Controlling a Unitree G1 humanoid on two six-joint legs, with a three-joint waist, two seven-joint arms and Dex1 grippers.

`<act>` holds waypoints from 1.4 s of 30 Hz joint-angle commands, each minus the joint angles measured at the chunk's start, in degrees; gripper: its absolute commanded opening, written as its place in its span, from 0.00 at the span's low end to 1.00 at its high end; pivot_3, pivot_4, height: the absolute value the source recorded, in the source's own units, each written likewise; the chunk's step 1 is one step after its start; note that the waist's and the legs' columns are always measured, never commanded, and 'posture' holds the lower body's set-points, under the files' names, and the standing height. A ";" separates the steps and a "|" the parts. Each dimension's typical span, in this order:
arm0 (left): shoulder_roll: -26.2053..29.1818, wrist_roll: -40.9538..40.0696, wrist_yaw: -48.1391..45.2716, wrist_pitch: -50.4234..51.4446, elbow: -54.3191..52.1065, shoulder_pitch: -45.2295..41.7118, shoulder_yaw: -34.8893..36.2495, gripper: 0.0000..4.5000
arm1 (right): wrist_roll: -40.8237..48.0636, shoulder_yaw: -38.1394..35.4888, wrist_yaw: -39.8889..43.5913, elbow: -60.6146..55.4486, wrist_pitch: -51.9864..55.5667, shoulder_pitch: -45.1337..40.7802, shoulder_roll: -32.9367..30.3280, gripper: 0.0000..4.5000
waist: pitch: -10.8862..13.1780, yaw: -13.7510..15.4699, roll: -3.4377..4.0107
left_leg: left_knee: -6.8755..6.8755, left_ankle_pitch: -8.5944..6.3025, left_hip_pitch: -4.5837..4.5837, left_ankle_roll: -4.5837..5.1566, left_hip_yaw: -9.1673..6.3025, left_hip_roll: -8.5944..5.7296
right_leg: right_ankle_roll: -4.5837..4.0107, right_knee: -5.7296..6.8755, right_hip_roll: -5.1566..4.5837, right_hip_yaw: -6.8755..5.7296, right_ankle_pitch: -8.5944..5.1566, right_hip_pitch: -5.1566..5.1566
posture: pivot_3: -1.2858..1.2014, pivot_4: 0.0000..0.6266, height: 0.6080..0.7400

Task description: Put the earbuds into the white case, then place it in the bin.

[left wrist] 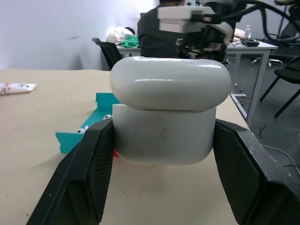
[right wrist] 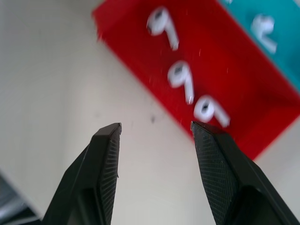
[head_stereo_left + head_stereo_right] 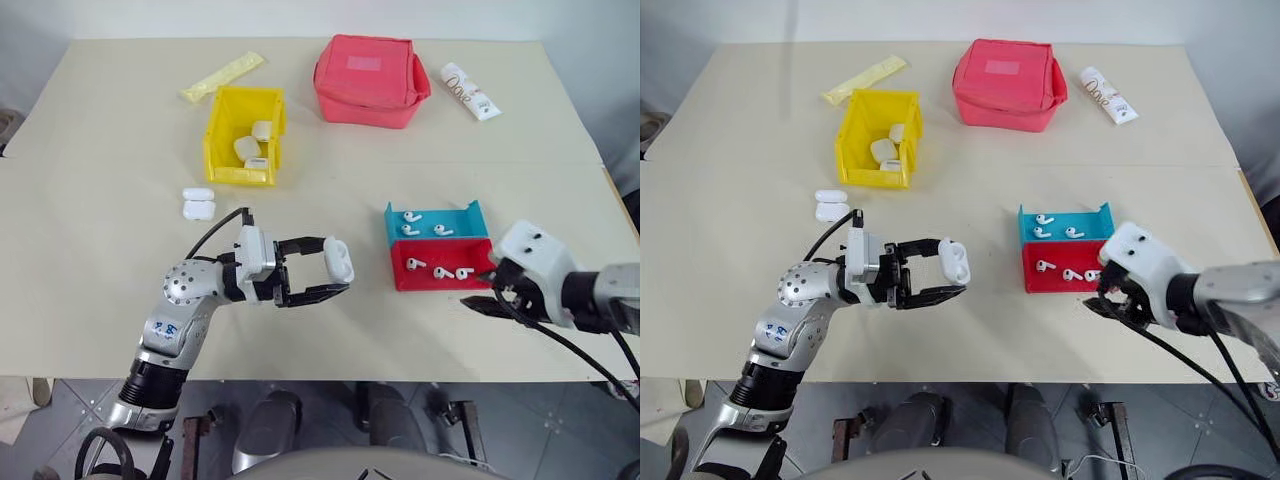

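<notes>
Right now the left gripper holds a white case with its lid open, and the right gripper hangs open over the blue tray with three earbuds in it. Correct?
Not quite. The right gripper hangs open by the red tray, not the blue one; the right wrist view shows it. The left gripper does hold the white case, lid open.

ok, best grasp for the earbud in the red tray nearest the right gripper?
Pinch the earbud across its rounded head, coming from above. It lies flat in the shallow red tray, stem along the floor, so a side approach meets the wall. The right gripper is open above the tray's edge.
</notes>
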 commanded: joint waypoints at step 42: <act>0.93 0.74 4.25 1.15 -10.04 5.15 0.66 0.62 | -21.77 29.30 14.37 20.43 -11.56 -22.51 5.99 0.35 | -0.02 -0.14 0.02 | 0.17 0.00 -0.18 0.00 0.00 -0.03 | 0.02 0.07 0.01 -0.01 0.06 -0.11 | 0.52 0.24 1.00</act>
